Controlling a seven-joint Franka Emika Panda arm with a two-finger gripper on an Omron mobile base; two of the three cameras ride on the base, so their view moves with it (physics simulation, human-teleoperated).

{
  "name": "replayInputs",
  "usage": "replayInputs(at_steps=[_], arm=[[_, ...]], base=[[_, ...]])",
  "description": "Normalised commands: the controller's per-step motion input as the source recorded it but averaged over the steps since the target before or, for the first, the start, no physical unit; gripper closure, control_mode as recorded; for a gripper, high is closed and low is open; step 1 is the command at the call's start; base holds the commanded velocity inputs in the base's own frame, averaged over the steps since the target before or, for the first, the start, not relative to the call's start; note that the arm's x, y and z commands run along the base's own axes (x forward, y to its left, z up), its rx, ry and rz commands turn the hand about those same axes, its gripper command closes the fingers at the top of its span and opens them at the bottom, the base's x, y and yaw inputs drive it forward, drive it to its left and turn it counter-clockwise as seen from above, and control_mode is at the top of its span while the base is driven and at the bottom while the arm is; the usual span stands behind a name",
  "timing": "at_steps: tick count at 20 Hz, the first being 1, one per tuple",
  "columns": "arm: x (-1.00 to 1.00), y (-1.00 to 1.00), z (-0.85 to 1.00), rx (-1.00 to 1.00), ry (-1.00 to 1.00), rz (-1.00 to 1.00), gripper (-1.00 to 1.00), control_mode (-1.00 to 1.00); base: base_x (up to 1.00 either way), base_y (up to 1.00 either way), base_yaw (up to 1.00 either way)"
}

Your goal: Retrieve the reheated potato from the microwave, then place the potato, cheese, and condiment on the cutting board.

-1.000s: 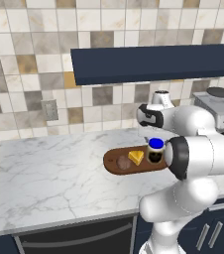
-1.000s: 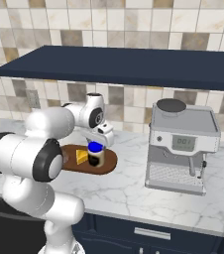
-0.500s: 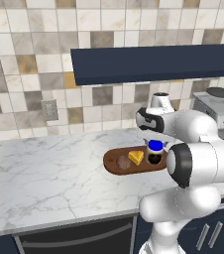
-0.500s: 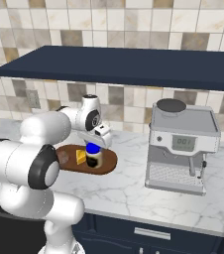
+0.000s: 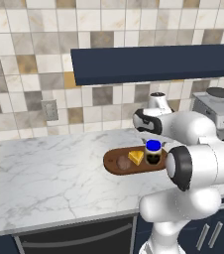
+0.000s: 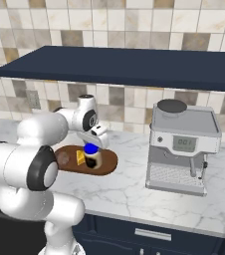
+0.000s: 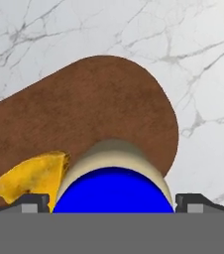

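fingers: two dark tips (image 7: 113,202) closed on the jar, one on each side of the jar lid, touching it in hand view; condiment grasped.
condiment: small dark jar w/ blue lid and pale band (image 7: 113,191), upright on the board, directly under the hand; also seen in left base view (image 5: 153,152) and right base view (image 6: 90,156).
cheese: yellow-orange triangular wedge (image 7: 30,177), on the board just beside the jar, close or touching, can't tell; in left base view (image 5: 136,157) it lies btwn jar and potato.
potato: small round reddish-brown lump (image 5: 123,162), on the board at the end far from the jar; hard to pick out vs. the wood; in right base view (image 6: 63,158) partly behind the arm.
cutting board: dark reddish-brown oval wooden board (image 7: 99,104), flat on the surface, carrying all three items; one end hidden by the arm in left base view (image 5: 114,166).
surface: white marble counter w/ grey veins (image 5: 44,173), board toward its middle.
coffee machine: steel box w/ small display (image 6: 184,147), on the surface, well apart from the board.
shelf: dark navy slab (image 6: 129,64) on the tiled wall above.
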Motion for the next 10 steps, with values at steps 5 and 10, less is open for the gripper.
replayInputs(at_steps=[5, 10], arm=[[0.25, -0.15, -0.39, 0.00, 0.01, -0.10, -1.00, -1.00], [0.31, -0.20, -0.28, 0.00, 0.00, -0.09, -1.00, -1.00]], base=[[0.00, 0.00, 0.00], [0.00, 0.00, 0.00]])
